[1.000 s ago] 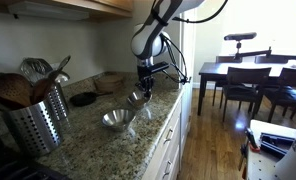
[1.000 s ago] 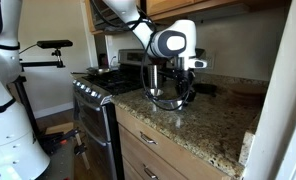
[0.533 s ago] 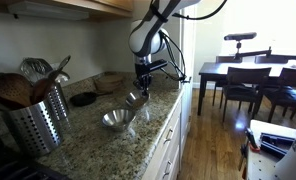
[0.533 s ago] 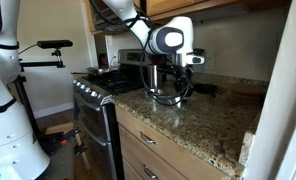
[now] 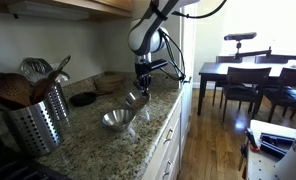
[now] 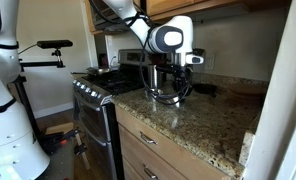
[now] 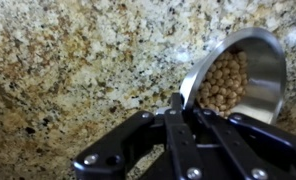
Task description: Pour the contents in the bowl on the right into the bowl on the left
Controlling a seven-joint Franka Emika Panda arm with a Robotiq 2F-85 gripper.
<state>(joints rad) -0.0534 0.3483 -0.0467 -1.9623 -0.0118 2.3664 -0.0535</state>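
So, in an exterior view, the arm reaches down over a speckled granite counter. Its gripper is pinched on the rim of a small steel bowl, which hangs tilted under the fingers. A second steel bowl sits upright on the counter near it, closer to the camera and apart from the held one. Whether the held bowl touches the stone cannot be told here. A perforated metal utensil holder full of wooden spoons stands at the near end of the counter, and a dark round dish lies by the wall. A dining table with chairs fills the room beyond.

From the opposite exterior view, the gripper hangs below the wrist's big round joint, over the same counter. The bowl beneath it is mostly hidden by the fingers and cables. A stove adjoins the counter on one side.

At the wrist view, the gripper has its two fingers drawn together, clamped on the near rim of the steel bowl. The bowl is tipped so that its mouth faces the camera, and small round tan pellets are heaped inside it. Granite counter fills the background.
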